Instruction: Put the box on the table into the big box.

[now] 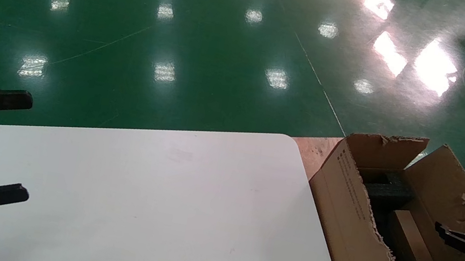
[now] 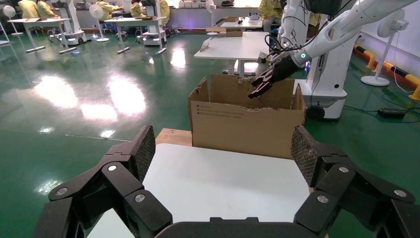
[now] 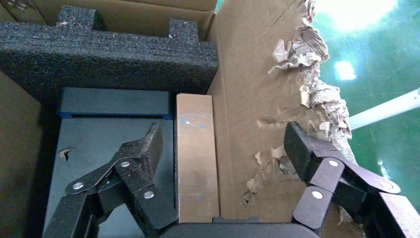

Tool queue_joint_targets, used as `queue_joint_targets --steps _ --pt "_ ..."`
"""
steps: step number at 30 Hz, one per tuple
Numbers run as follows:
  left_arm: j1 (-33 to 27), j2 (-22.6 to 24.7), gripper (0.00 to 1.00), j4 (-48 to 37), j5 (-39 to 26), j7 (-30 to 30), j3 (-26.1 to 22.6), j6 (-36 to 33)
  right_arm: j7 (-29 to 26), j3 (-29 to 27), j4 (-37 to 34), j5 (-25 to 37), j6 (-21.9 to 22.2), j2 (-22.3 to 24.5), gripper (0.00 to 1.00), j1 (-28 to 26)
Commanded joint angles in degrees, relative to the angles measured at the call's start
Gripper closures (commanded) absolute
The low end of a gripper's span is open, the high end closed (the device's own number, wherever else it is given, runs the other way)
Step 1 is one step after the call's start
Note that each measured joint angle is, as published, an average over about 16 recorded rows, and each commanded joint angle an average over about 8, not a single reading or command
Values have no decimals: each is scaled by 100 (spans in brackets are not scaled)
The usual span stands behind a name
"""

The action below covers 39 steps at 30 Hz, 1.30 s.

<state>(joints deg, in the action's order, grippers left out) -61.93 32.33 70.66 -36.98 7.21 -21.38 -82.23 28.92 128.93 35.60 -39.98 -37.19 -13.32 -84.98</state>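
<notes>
The small brown box (image 1: 411, 248) lies inside the big box (image 1: 350, 216), between black foam blocks (image 1: 387, 192). In the right wrist view the box (image 3: 196, 158) rests against the big box's torn wall (image 3: 247, 99), beside a dark flat panel (image 3: 114, 144). My right gripper (image 1: 461, 230) is open and empty above it, its jaws (image 3: 224, 136) straddling the box and the wall without touching either. My left gripper (image 1: 24, 147) is open and empty over the white table (image 1: 156, 193) at its left end. The left wrist view shows the big box (image 2: 247, 124) and the right gripper (image 2: 265, 79) above it.
The big box stands on a wooden surface (image 1: 314, 151) off the table's right end. A large foam block (image 3: 109, 49) fills the box's far end. Shiny green floor (image 1: 180, 46) lies beyond the table. Other tables (image 2: 237, 47) stand far off.
</notes>
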Motion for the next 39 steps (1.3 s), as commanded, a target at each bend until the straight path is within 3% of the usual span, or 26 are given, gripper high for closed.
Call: queue_joint_targets --steps 1,8,17,29,33,39 --pt "0 0 0 0 0 0 0 0 14 -6 -11 -1 -14 -9 0 -1" --pt "0 0 0 0 0 0 0 0 441 -208 306 327 -348 -122 0 -540" --pt "0 0 0 0 0 0 0 0 967 -471 1014 1020 -469 -189 0 -1523" --pt "1 0 0 -1 0 0 0 1 1824 -879 2301 2202 -32 -296 0 -2969" --pt "1 -1 0 -2 1 0 0 2 1927 -948 2461 2378 65 -349 0 -3172" --pt "1 -1 0 -1 1 0 0 1 1794 -1002 2373 2340 -11 -320 0 -2974"
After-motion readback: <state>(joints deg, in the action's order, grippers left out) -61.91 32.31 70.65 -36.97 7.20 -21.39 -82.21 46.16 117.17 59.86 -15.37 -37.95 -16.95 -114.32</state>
